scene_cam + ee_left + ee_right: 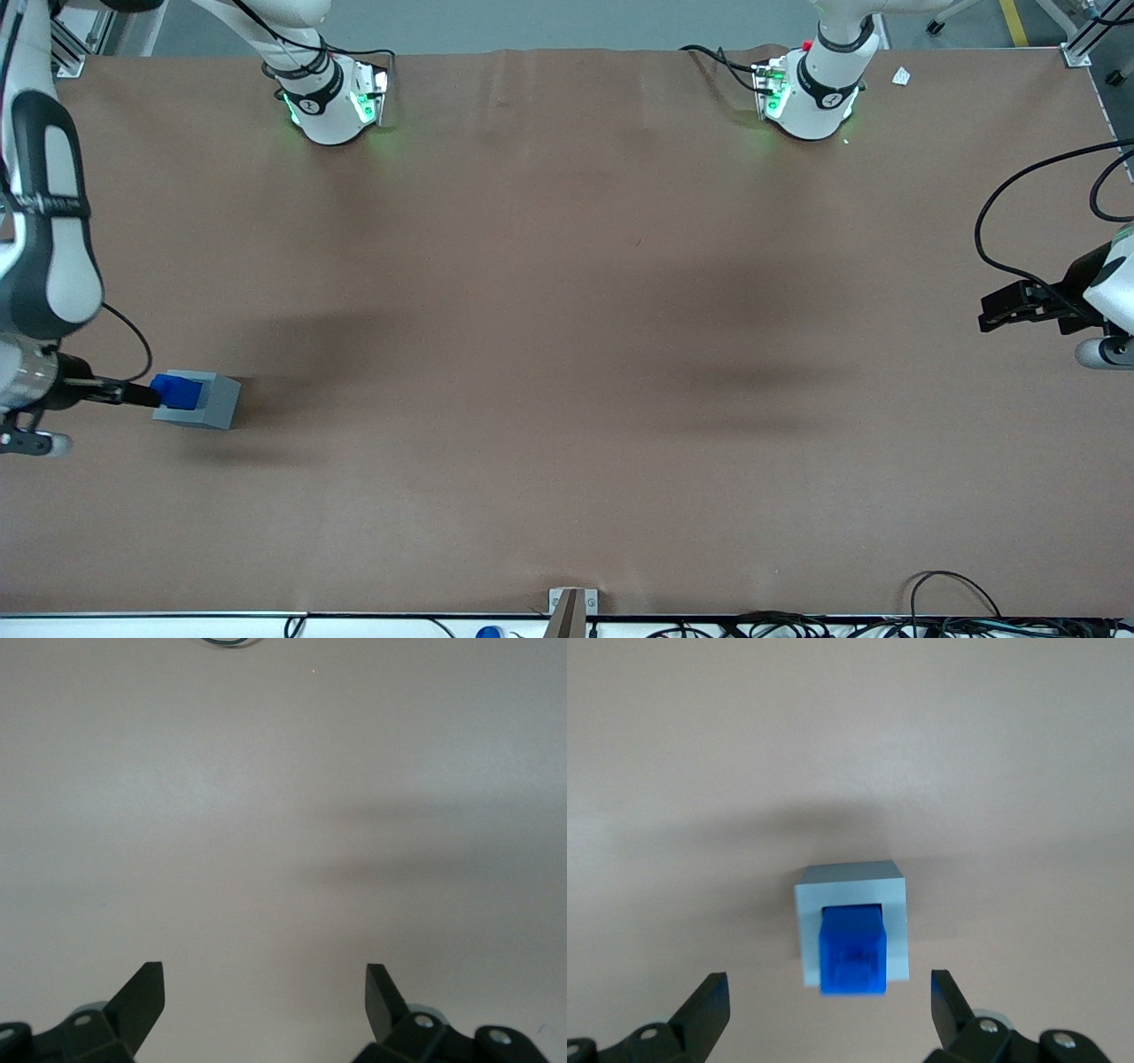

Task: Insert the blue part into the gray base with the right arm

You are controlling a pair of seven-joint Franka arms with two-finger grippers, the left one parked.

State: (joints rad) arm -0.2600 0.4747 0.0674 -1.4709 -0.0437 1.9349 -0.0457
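Observation:
The blue part stands in the square recess of the gray base and sticks up above its top face. Both sit on the brown table at the working arm's end. In the right wrist view the blue part fills the recess of the gray base. My right arm's gripper hovers over the block. That gripper is open, its fingertips spread wider than the base and touching nothing.
The brown table stretches toward the parked arm's end, where the parked gripper hangs. Two white arm bases stand farthest from the front camera. Cables and a bracket lie along the nearest edge.

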